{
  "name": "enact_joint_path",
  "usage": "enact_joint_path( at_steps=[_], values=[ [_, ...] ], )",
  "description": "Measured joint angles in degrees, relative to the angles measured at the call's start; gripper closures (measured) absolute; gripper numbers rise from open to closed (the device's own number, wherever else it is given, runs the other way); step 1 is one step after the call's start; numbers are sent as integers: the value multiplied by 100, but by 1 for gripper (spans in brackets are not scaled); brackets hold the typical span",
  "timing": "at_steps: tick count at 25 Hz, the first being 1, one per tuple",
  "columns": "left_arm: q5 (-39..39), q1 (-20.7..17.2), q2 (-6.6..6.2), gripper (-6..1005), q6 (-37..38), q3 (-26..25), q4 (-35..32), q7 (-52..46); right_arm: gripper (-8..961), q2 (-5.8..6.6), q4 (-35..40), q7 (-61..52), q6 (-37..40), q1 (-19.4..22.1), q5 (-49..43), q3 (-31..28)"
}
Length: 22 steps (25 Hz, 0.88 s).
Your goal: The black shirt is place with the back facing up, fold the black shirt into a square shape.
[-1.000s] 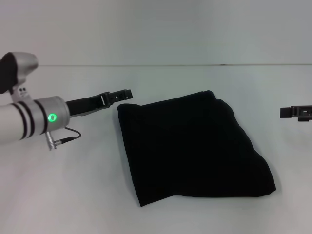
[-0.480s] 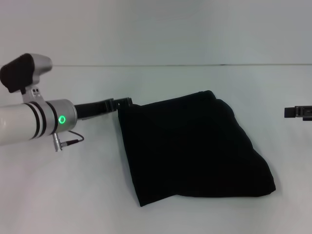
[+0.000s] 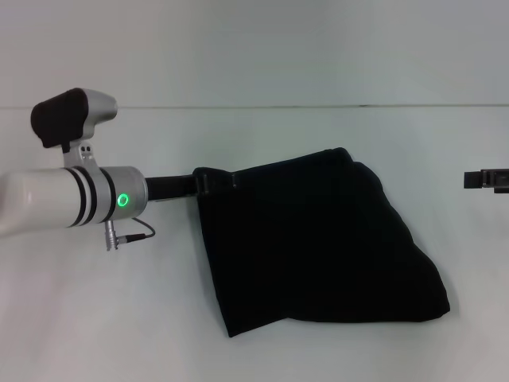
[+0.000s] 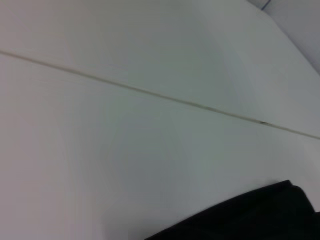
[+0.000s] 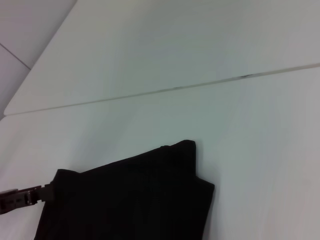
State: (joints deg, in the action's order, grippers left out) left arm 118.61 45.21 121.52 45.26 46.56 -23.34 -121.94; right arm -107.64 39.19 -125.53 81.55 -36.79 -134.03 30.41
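Reaching in from the left of the head view, our left gripper (image 3: 216, 181) sits at the upper-left corner of the black shirt (image 3: 318, 247); whether its fingers are spread or pinching the cloth, we cannot tell. That shirt lies folded on the white table (image 3: 119, 318), centre-right of frame. Our right gripper (image 3: 487, 180) hangs at the right edge, apart from the fabric, its state also unclear.
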Motion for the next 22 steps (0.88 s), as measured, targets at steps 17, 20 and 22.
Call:
enact_joint_path(
  at_steps=[17,20,22],
  values=[
    [7,29,-42,503,74,-3,-65,271,57,-12,0,3,-38,-3,1,0],
    [7,31,-48,569,82,-1,-65,269,60,-20,0,3,-38,-3,2,0],
    [7,35,-52,613,89,1,-65,269,62,-27,0,3,-39,-3,1,0]
  ],
)
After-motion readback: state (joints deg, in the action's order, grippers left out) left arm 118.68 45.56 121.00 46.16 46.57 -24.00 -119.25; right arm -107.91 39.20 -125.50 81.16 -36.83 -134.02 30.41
